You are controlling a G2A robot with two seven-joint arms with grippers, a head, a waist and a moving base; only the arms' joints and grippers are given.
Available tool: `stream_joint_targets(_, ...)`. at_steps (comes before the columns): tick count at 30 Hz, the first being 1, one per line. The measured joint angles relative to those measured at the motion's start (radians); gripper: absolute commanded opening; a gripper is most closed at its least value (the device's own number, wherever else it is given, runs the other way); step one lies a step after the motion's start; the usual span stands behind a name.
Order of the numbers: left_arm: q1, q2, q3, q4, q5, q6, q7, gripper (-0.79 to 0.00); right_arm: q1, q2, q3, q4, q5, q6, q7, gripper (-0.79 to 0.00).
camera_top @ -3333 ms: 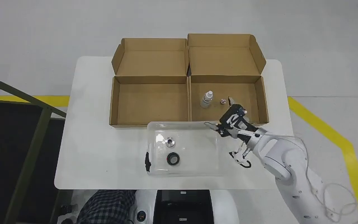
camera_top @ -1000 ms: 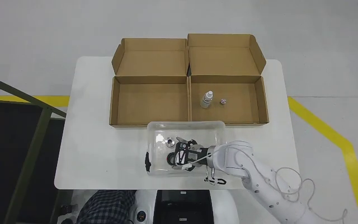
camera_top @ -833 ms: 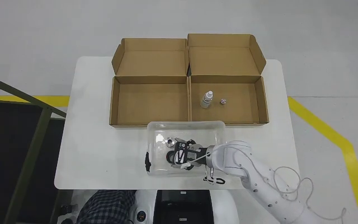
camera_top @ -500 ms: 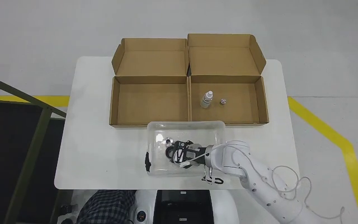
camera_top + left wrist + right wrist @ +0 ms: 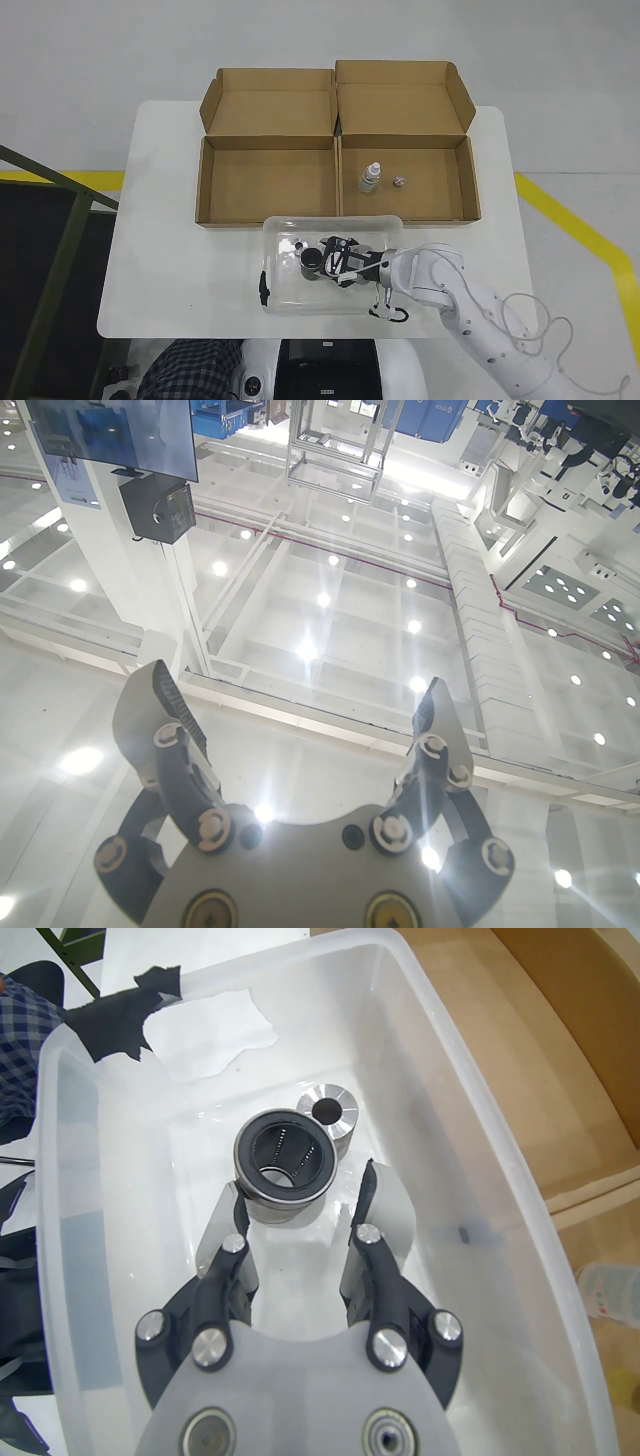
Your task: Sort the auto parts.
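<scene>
right gripper [image 5: 302,1188] sits with jaws wide in the clear bin [image 5: 440,1078], one finger beside the linear bearing [image 5: 285,1163]. closing now may pinch off-centre, tipping it into the steel bushing [image 5: 330,1118] just beside.

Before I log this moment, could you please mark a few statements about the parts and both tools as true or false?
1. A small white bottle stands in a cardboard box. True.
2. The black-rimmed bearing lies in that box too. False: it stands in the clear bin, beside a silver bushing.
3. The right tool is open inside the bin. True.
4. The left tool is shut. False: it is open.
</scene>
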State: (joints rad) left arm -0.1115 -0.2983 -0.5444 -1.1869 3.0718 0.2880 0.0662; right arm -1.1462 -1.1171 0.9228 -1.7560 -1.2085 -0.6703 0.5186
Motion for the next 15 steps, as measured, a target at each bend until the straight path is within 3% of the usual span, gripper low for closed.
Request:
stream_joint_targets(6, 0.0, 0.0, 0.0, 0.0, 0.0, 0.0, 0.0, 0.0, -0.007, 0.001, -0.009, 0.001, -0.008, -0.016, 0.008, -0.243)
stream_joint_targets(15, 0.0, 0.0, 0.0, 0.0, 0.0, 0.0, 0.0, 0.0, -0.004, -0.005, -0.042, 0.006, -0.022, -0.011, -0.01, -0.231)
